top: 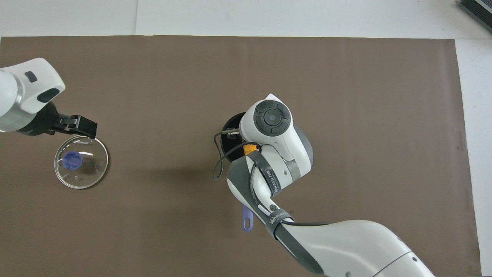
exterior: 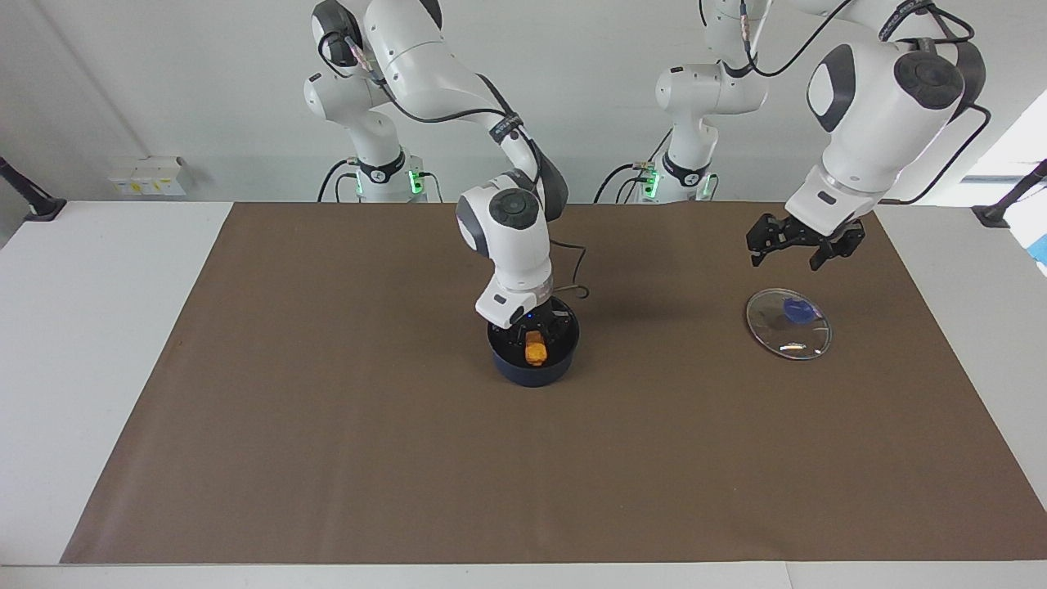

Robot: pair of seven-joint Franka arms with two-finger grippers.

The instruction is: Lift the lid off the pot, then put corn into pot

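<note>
Brown mat (exterior: 327,425) covers our table. From the front, our right pincer (exterior: 536,337) dips into the pot (exterior: 533,360) so the corn (exterior: 536,351) under it lands inside; we cannot tell if it grips. Our left pincer (exterior: 803,245) hangs wide above the lid (exterior: 788,325), laid aside.

From above, the lid (top: 81,162) sits just beside our left pincer (top: 77,125). Our right arm hides most of the pot (top: 230,134).
</note>
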